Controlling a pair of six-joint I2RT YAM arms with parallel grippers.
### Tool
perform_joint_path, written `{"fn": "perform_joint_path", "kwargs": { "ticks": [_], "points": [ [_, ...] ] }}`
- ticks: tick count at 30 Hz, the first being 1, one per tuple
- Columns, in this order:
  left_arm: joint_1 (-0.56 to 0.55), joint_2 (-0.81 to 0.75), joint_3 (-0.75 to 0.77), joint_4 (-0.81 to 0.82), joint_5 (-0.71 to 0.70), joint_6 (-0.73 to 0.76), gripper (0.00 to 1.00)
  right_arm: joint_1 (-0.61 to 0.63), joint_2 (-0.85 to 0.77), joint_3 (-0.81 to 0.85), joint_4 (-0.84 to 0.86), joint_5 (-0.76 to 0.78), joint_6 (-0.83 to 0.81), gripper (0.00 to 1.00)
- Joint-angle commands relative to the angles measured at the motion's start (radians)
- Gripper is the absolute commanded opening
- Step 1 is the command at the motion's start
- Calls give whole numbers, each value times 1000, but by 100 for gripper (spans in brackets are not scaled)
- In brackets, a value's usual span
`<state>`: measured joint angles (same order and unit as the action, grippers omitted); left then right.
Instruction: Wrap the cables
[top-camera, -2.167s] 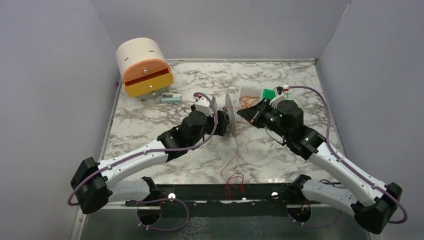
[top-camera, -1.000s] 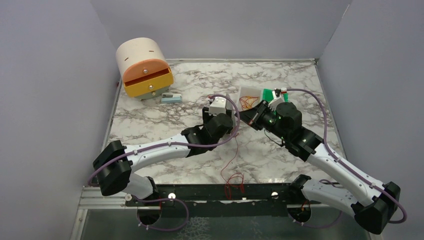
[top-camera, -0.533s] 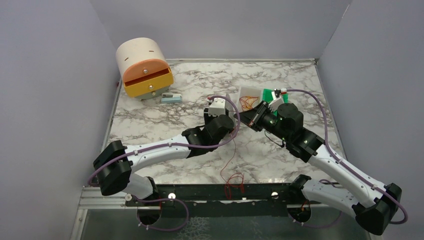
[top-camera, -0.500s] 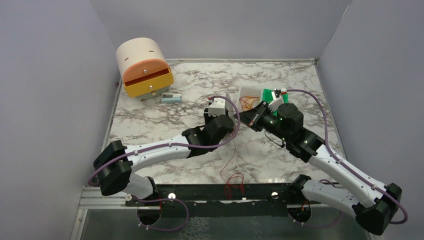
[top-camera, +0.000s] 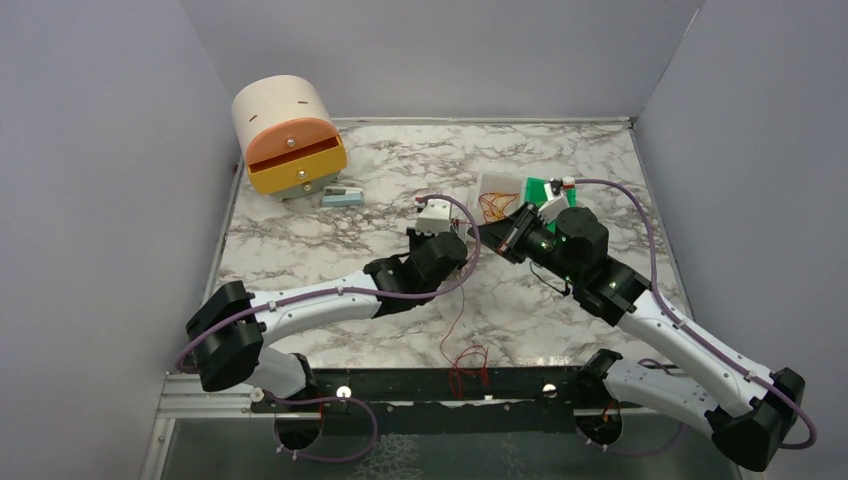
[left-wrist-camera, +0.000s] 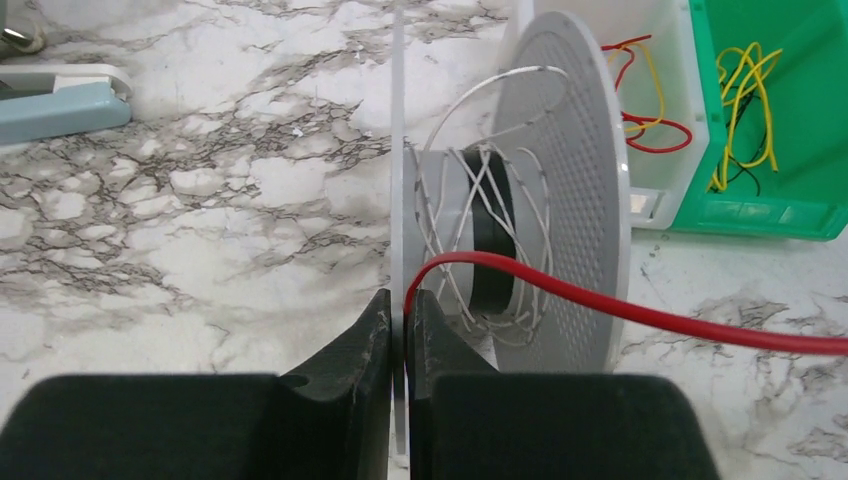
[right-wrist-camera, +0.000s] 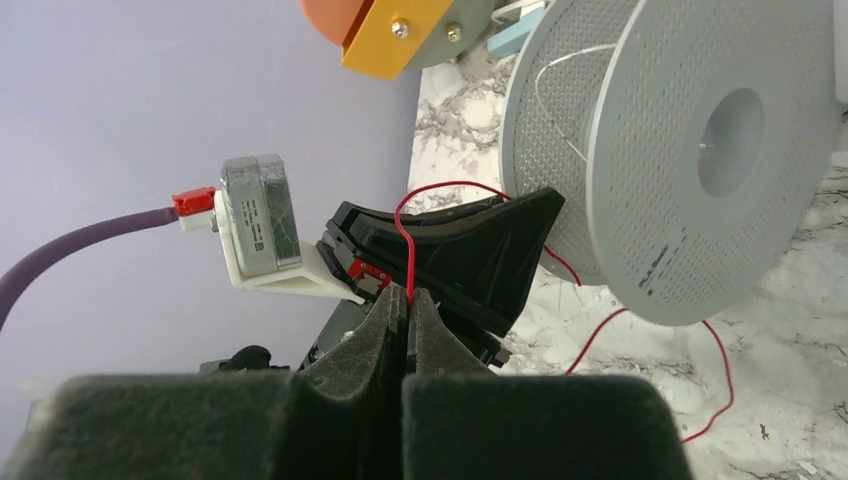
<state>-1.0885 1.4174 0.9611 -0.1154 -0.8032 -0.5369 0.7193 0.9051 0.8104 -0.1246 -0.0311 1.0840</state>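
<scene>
Midway across the white marble table (top-camera: 300, 250), the left gripper (left-wrist-camera: 398, 330) clamps a flange of the pale grey plastic spool (left-wrist-camera: 560, 180) while the right gripper (right-wrist-camera: 405, 310) pinches the thin red cable (left-wrist-camera: 650, 315); barely 1 turn looks wound, most slack trailing loose.

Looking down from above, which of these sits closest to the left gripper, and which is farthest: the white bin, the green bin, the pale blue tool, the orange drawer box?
1. White bin: just behind the left gripper, slightly to its right.
2. Green bin: further right, beside the white one.
3. Pale blue tool: back and to the left.
4. Orange drawer box: far back-left corner.
</scene>
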Motion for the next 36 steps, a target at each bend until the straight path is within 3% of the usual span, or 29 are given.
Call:
{"fn": "perform_joint_path", "kwargs": {
  "ticks": [1, 2, 11, 21, 31, 36],
  "points": [
    [-7, -36, -14, -2, -8, 27, 4, 6, -13, -13, 5, 47, -6, 1],
    [-6, -41, -15, -1, 2, 35, 0, 6, -12, -12, 5, 56, -11, 1],
    [-8, -124, -50, -25, 68, 104, 0, 6, 3, 33, -29, 154, -71, 1],
    [-8, -242, -61, -155, 211, 135, 0, 6, 111, 139, -65, 237, -307, 1],
    [-8, -348, -62, -270, 241, 139, 0, 6, 156, 141, -64, 352, -609, 14],
    [-8, -366, -34, -309, 196, 151, 0, 6, 148, 143, -57, 334, -690, 21]
  ]
}}
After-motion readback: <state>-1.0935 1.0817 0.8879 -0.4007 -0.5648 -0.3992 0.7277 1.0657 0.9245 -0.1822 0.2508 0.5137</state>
